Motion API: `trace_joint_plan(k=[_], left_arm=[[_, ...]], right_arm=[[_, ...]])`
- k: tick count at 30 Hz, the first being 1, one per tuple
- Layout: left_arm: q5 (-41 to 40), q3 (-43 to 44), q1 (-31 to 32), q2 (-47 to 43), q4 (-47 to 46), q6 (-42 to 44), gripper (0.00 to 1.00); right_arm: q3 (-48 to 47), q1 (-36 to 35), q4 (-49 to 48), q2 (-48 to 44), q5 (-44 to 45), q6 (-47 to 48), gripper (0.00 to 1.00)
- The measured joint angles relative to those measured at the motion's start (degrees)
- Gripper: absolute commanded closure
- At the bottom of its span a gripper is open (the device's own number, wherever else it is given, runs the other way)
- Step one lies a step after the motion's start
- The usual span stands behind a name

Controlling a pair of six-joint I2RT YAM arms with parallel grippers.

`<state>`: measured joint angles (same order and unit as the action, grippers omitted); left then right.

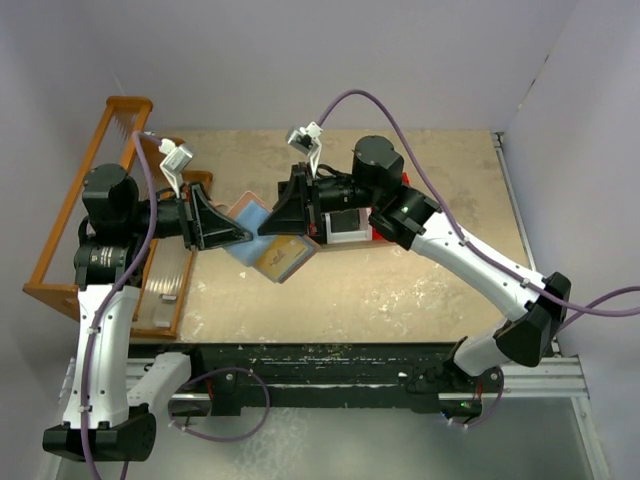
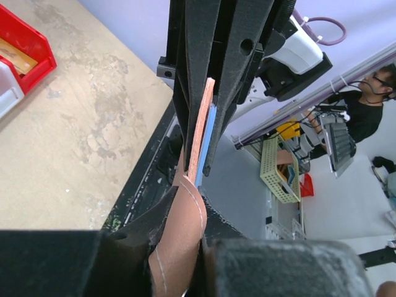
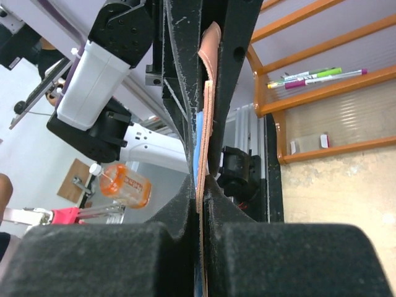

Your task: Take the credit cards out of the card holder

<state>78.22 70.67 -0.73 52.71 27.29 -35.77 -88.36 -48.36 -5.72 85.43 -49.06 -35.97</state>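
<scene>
Both pinched closed on the card holder, we see the left gripper at its nine o'clock, the right gripper at one.

- The left arm is built of smooth white plastic link shells between black joint housings, with a black cylindrical motor can near the wrist.
- The right arm has the same white shells, a chunky black elbow block and a round black motor can.
- A thin purple cable runs along the left arm; a second purple cable arches over the right one.
- Each wrist carries a small white box camera.
- The left gripper and right gripper are matte black wedges tapering to narrow tips.
- Close up, the fingers look rough and grainy, and one has a small round hole.
</scene>
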Motion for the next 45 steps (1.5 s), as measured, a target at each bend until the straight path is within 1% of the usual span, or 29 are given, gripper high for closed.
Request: trace_joint_plan(k=[3,4,5,7,10,12,13,16,18,21,26,28,30,31,33,34,35,37,39,40,42,43,44,45], left_arm=[[-0.8,0.2,0.0,0.1,3.2,4.0,0.43],[-1.3,0.2,0.0,0.2,4.5,5.2,0.38],[-1.9,0.2,0.0,0.3,5.6,6.6,0.33],[-2.8,0.3,0.0,0.3,7.5,8.7,0.29],[-4.1,0.3,0.0,-0.3,9.0,10.9,0.27],[-4.5,0.3,0.0,-1.2,9.2,11.6,0.29],[-4.8,0.2,0.0,-1.9,9.2,11.8,0.33],[-5.1,-0.7,0.0,-4.5,7.2,11.0,0.5],[-5.7,-2.3,0.0,-6.1,4.7,9.6,0.57],[-7.0,-3.1,-0.3,-7.5,2.4,8.2,0.62],[-9.2,-3.2,-0.5,-6.9,0.9,7.3,0.72],[-9.7,-3.7,-0.5,-6.9,0.4,6.8,0.73],[-9.7,-4.4,-0.5,-6.8,0.0,6.1,0.72],[-9.7,-4.8,-0.5,-6.8,-0.4,5.6,0.68],[-9.3,-5.8,-0.4,-6.9,-2.0,4.1,0.52],[-9.1,-6.5,-0.3,-6.9,-3.1,3.3,0.48],[-9.0,-7.1,-0.3,-7.0,-3.9,2.3,0.45],[-8.9,-8.8,-0.3,-7.1,-6.0,0.1,0.45],[-8.7,-10.4,-0.3,-7.3,-8.1,-2.3,0.51],[-8.5,-11.0,-0.3,-7.3,-9.0,-3.2,0.56],[-8.3,-11.9,-0.3,-7.3,-10.3,-5.2,0.73],[-8.2,-12.0,-0.3,-7.2,-10.8,-5.7,0.78],[-8.1,-12.0,-0.3,-7.3,-11.4,-6.4,0.84],[-8.1,-12.0,-0.3,-7.4,-11.8,-6.6,0.88]], right_arm=[[1.0,0.0,-0.7,-0.1,0.5,-0.9,1.0],[1.4,0.0,-0.6,-0.3,1.5,-1.2,1.0],[1.7,0.0,-0.7,-0.6,2.1,-1.5,1.0],[3.1,0.0,-0.9,-1.8,5.0,-2.4,1.0],[7.5,0.1,-2.9,-5.3,10.0,-5.4,1.0],[11.1,0.1,-5.4,-7.7,13.6,-7.9,1.0],[13.4,0.2,-7.3,-9.2,16.0,-9.6,1.0],[18.1,0.1,-12.7,-11.7,21.0,-14.1,1.0],[20.4,-0.2,-16.3,-12.3,23.1,-17.0,1.0],[22.4,-1.2,-20.2,-12.3,25.0,-20.1,1.0],[24.5,-1.7,-25.2,-12.3,27.0,-22.8,1.0],[25.0,-1.9,-26.3,-12.3,27.3,-23.3,1.0],[25.2,-2.3,-27.1,-12.3,27.3,-23.6,1.0],[25.4,-2.5,-27.6,-12.3,27.3,-23.7,1.0],[26.1,-3.0,-28.3,-12.2,27.3,-24.0,1.0],[26.5,-3.3,-28.6,-12.1,27.2,-24.2,1.0],[26.9,-3.5,-28.9,-11.9,27.1,-24.5,1.0],[27.3,-4.0,-29.3,-11.4,26.9,-25.0,1.0],[27.6,-4.2,-29.8,-10.9,26.7,-25.4,1.0],[27.6,-4.2,-30.1,-10.7,26.6,-25.5,1.0],[27.6,-4.3,-30.6,-10.3,26.5,-25.6,0.98],[27.6,-4.2,-30.7,-10.1,26.5,-25.6,0.95],[27.7,-4.2,-30.7,-10.0,26.5,-25.6,0.9],[27.8,-4.1,-30.7,-9.9,26.5,-25.7,0.83]])
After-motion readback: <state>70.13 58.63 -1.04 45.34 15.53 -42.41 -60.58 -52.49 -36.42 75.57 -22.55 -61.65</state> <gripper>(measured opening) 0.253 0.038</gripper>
